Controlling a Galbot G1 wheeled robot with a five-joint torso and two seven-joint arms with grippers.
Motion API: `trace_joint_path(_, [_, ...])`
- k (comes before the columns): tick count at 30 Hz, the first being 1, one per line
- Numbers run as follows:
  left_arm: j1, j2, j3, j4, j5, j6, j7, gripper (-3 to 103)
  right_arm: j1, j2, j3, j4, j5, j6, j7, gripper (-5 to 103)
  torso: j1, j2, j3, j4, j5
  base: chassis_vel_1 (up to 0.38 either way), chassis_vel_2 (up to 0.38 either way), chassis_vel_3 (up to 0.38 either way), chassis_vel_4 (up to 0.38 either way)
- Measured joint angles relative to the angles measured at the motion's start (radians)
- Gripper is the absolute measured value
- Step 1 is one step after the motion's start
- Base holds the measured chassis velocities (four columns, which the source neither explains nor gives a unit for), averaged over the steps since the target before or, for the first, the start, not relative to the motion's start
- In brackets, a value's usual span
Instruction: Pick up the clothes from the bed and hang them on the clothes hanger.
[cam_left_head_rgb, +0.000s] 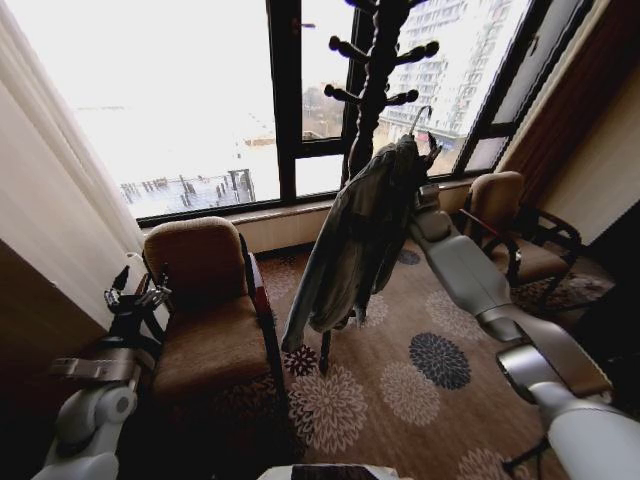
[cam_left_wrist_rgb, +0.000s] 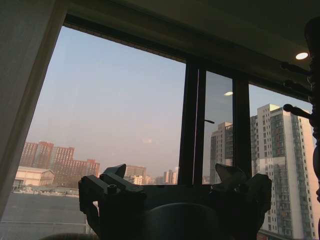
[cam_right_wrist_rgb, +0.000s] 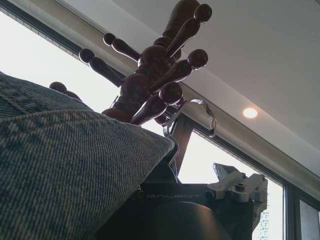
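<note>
Right gripper (cam_left_head_rgb: 425, 170) by jacket (cam_left_head_rgb: 350, 250) beside coat stand (cam_left_head_rgb: 375, 80), fingers hidden, cannot tell if open or gripping; denim limp, heavy, gripper at collar; left gripper (cam_left_wrist_rgb: 175, 200) spread, idle by armchair (cam_left_head_rgb: 210, 310)

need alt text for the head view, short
The right gripper is beside a denim jacket on a hanger against a dark wooden coat stand in front of a big window. The left gripper waits low beside a brown armchair on flowered carpet.

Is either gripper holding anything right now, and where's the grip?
The right gripper is by the jacket's collar end, near the hanger hook, beside the coat stand, but its fingers are hidden, so whether it is open or holding anything cannot be told. The left gripper is open, empty.
</note>
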Motion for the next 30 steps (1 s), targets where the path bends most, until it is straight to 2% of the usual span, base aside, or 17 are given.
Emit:
trace_joint_path(3, [0.001,-0.001,0.000,-0.004,0.001,0.000,0.000,100,0.001,-0.005,0.001,0.004,0.004,0.000,0.000,100,0.000,0.000,0.000,0.0000,0.0001,0.000,0.000,0.000,0.000])
trace_joint_path(4, [0.002,-0.001,0.000,-0.006,0.001,0.001,0.000,100,0.002,-0.007,0.001,0.006,0.006,0.000,0.000,103,0.000,0.000,0.000,-0.0001,0.0000,0.000,0.000,0.000,0.000])
trace_joint_path(8, [0.002,0.002,-0.002,-0.010,0.001,0.002,0.000,100,0.004,-0.012,0.001,0.012,0.014,0.000,-0.003,95,0.000,0.000,0.000,-0.0001,0.0002,0.000,0.000,0.000,0.000])
trace_joint_path(12, [0.003,0.002,-0.003,-0.013,0.001,0.003,-0.001,100,0.005,-0.016,-0.001,0.023,0.022,0.000,-0.007,73,0.000,0.000,0.000,-0.0001,0.0001,0.000,0.000,0.000,0.000])
trace_joint_path(14, [0.003,0.001,-0.003,-0.014,0.001,0.003,-0.001,100,0.005,-0.017,-0.002,0.025,0.024,0.000,-0.007,73,0.000,0.000,0.000,-0.0001,0.0001,0.000,0.000,0.000,0.000])
trace_joint_path(17, [0.004,0.001,-0.003,-0.014,0.001,0.003,-0.002,100,0.010,-0.019,-0.010,0.039,0.033,0.000,-0.008,57,0.000,0.000,0.000,-0.0002,0.0002,0.000,0.000,0.000,0.000])
trace_joint_path(19, [0.004,0.001,-0.003,-0.014,0.001,0.003,-0.002,100,0.014,-0.021,-0.014,0.043,0.038,0.000,-0.009,57,0.000,0.000,0.000,-0.0001,0.0001,0.000,0.000,0.000,0.000])
trace_joint_path(20, [0.003,-0.001,-0.003,-0.014,0.001,0.003,-0.002,100,0.020,-0.021,-0.019,0.045,0.042,0.000,-0.011,46,0.000,0.000,0.000,-0.0001,0.0001,0.000,0.000,0.000,0.000])
trace_joint_path(21, [0.003,-0.002,-0.003,-0.014,0.001,0.003,-0.002,100,0.024,-0.022,-0.022,0.046,0.044,0.000,-0.013,46,0.000,0.000,0.000,0.0000,0.0000,0.000,0.000,0.000,0.000])
trace_joint_path(23, [0.003,-0.003,-0.003,-0.013,0.001,0.003,-0.002,100,0.032,-0.023,-0.025,0.046,0.046,0.000,-0.015,35,0.000,0.000,0.000,0.0001,0.0000,0.000,0.000,0.000,0.000])
trace_joint_path(24, [0.003,-0.003,-0.003,-0.013,0.001,0.003,-0.002,100,0.032,-0.023,-0.025,0.046,0.046,0.000,-0.015,35,0.000,0.000,0.000,0.0001,0.0000,0.000,0.000,0.000,0.000])
trace_joint_path(26, [0.003,-0.004,-0.003,-0.012,0.002,0.003,-0.002,100,0.041,-0.026,-0.029,0.046,0.050,0.000,-0.017,24,0.000,0.000,0.000,0.0001,-0.0001,0.000,0.000,0.000,0.000])
trace_joint_path(30, [0.003,-0.005,-0.003,-0.012,0.002,0.002,-0.002,100,0.047,-0.033,-0.032,0.050,0.055,0.000,-0.019,17,0.000,0.000,0.000,-0.0002,0.0002,0.000,0.000,0.000,0.000])
